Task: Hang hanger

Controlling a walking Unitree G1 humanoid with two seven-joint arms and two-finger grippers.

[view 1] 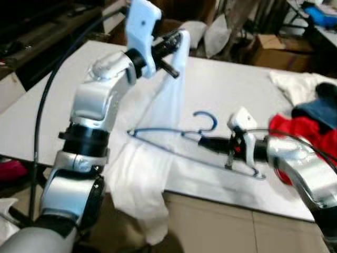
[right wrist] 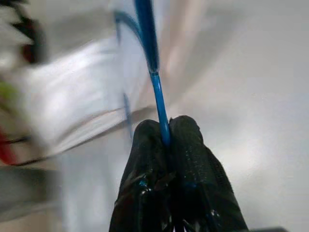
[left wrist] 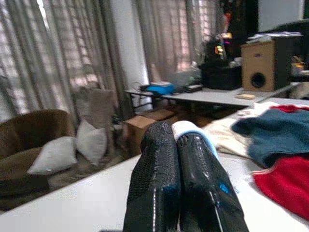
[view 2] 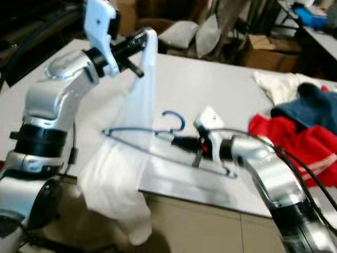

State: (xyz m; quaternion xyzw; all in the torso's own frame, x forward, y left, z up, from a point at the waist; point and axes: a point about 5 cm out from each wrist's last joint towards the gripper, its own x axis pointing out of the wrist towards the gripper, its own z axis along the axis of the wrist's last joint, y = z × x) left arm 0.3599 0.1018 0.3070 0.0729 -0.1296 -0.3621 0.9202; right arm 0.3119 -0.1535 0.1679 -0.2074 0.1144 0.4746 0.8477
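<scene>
A blue wire hanger (view 1: 179, 138) lies low over the white table (view 1: 231, 89), its hook (view 1: 207, 120) curling upward. My right gripper (view 1: 202, 140) is shut on the hanger's neck just below the hook; the right wrist view has the blue wire (right wrist: 157, 82) pinched between the black fingertips (right wrist: 145, 140). A white garment (view 1: 158, 132) hangs from my left gripper (view 1: 176, 38), which is raised above the table's near left part and shut on the cloth's top edge (left wrist: 186, 128). The garment drapes down across the hanger's left end and over the table's front edge.
A red garment (view 1: 297, 132) and a dark blue one (view 1: 321, 108) lie on the table's right side, with white cloth (view 1: 295, 84) behind them. Beyond the table are cushions (view 1: 216, 31), a cardboard box (view 1: 274, 50) and a brown sofa (left wrist: 29, 140).
</scene>
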